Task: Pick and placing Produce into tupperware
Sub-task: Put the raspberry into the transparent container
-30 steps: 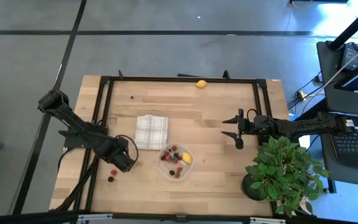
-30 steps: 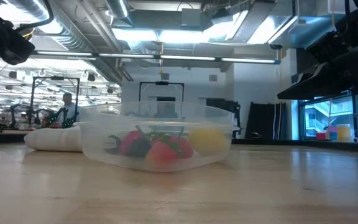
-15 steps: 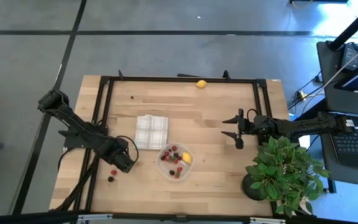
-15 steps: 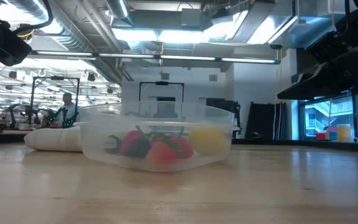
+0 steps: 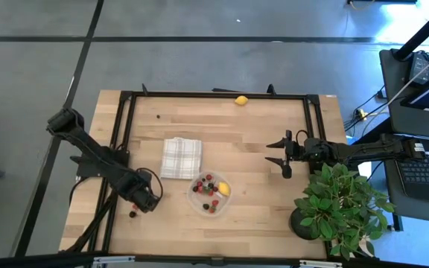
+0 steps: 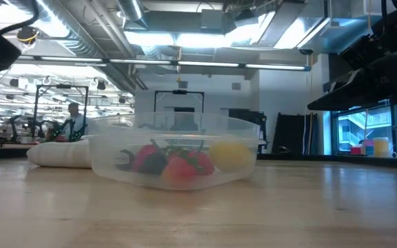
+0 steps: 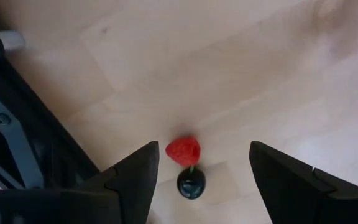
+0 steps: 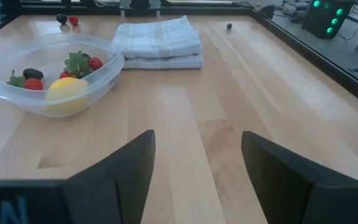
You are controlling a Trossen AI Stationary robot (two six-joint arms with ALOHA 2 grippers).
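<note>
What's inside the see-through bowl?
The tupperware holds one yellow lemon and several red and dark berries, some with green leafy tops. Any fruit buried under that pile can't be seen.

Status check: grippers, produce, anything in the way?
Left gripper open over red berry and dark berry. Right gripper open, waiting. Tupperware part-filled. Nothing blocking.

tupperware sits lower centre of high view, w/ berries & a lemon inside. folded cloth just upper left of it. second lemon at top centre by table edge. two loose berries lower left, touching, under left gripper. right gripper right of centre; potted plant lower right.
</note>
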